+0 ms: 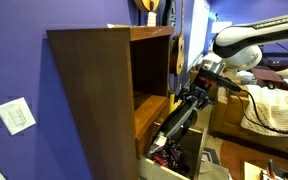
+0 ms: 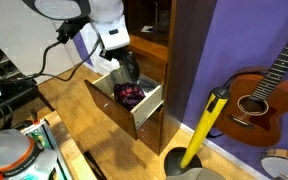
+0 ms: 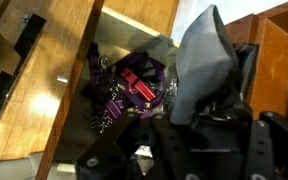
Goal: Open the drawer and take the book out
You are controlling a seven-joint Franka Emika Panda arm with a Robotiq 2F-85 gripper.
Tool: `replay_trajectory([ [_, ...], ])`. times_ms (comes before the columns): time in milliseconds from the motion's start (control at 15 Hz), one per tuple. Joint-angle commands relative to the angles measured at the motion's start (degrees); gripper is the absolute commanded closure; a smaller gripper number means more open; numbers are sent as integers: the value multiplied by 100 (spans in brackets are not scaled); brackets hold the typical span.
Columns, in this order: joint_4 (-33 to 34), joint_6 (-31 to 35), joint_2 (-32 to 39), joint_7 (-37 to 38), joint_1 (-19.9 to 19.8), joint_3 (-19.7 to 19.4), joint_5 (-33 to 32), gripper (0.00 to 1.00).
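Book pinched in gripper (image 2: 131,70), inside open drawer (image 2: 109,105).

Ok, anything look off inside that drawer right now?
The book stands tilted on edge in the shut gripper, not flat. Beside it, the open drawer holds a tangled heap of purple and red clutter. Nothing looks spilled or broken.

We lose the tips of the gripper (image 2: 130,72) inside the drawer (image 2: 109,105) in an exterior view; wrist-view clutter (image 3: 134,85) (red, purple) is fairly sharp.
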Motion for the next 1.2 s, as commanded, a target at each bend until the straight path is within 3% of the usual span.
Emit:
replay_trajectory([
  [0, -333, 617, -567, 180, -116, 201, 83, 100],
  [333, -572, 1370, -1025, 204, -80, 343, 87, 100],
  [867, -867, 1808, -1640, 303, -114, 407, 33, 100],
  [1133, -921, 2271, -1561, 234, -53, 502, 52, 100],
])
